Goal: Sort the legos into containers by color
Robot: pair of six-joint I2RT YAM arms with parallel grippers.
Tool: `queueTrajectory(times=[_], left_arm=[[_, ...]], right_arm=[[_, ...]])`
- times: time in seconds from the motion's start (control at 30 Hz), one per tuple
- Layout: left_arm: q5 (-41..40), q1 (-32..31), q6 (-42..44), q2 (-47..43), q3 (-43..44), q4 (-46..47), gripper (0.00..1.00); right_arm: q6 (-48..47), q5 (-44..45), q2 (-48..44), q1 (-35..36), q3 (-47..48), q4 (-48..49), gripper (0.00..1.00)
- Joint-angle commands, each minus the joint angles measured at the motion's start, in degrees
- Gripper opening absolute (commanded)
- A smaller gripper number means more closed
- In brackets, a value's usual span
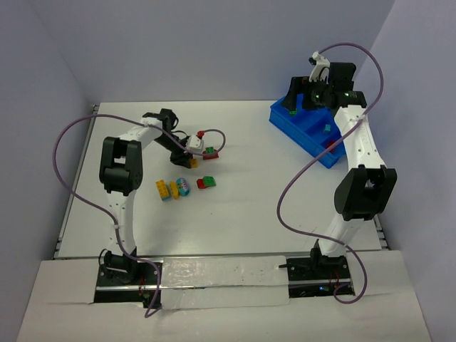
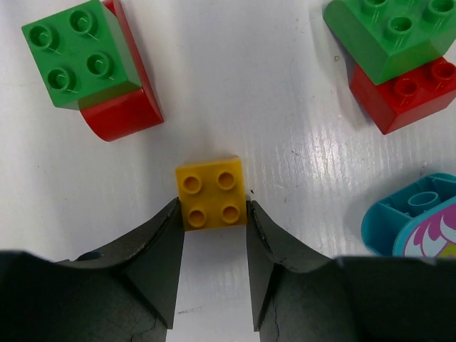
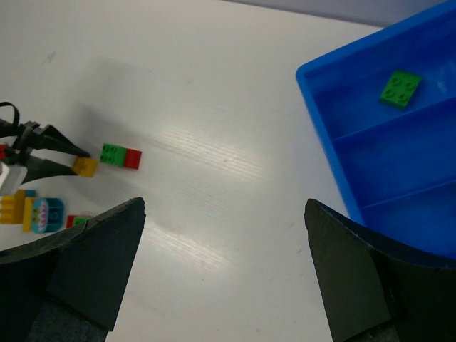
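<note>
The left gripper squeezes the yellow brick. A green-on-red stack sits ahead left, a second stack ahead right, a light blue brick beside. The right gripper gapes wide, empty

Glossy white bench beneath and all round the left claw; pale lilac walls well beyond, closing three sides

Bright, even overhead light. Soft glare streaks on white table, same in left wrist view. Faint, diffuse shadows. Sharp overall; nearest foreground slightly soft in wrist views. Mild wide-angle bend at edges.
</note>
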Motion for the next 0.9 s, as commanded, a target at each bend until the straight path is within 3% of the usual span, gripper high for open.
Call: queueTrajectory(times=[0.0, 0.17, 0.33, 0.5, 0.73, 0.87], left_arm=[[2.08, -0.4, -7.2, -5.17, -2.31, 5.05, 0.2], [5.3, -0.83, -20.86, -12.51, -3.07, 13.02, 0.0], [7.06, -2.3, -33.7, -21.56, -7.32, 24.47, 0.0], [2.85, -6.63, -43.04, -28.76, -11.38, 33.25, 0.0], [-3.83, -12.19, -47.72, -35.96, -21.15, 48.13, 0.0], [-3.59, -12.75, -49.26, -35.79, -19.81, 47.88, 0.0]], right_arm=[[6.9, -6.38, -3.63, -0.2, -3.86, 2.82, 1.0], [9.58, -11.04, -3.43, 2.32, -7.14, 4.81, 1.0], [12.02, -16.46, -1.08, 9.31, -5.51, 5.59, 1.0], [15.63, -20.98, 2.21, 13.18, -2.39, 7.89, 1.0], [20.12, -26.05, 5.52, 16.44, 0.95, 10.99, 1.0], [17.27, -27.69, 5.97, 17.91, 1.65, 9.53, 0.99]])
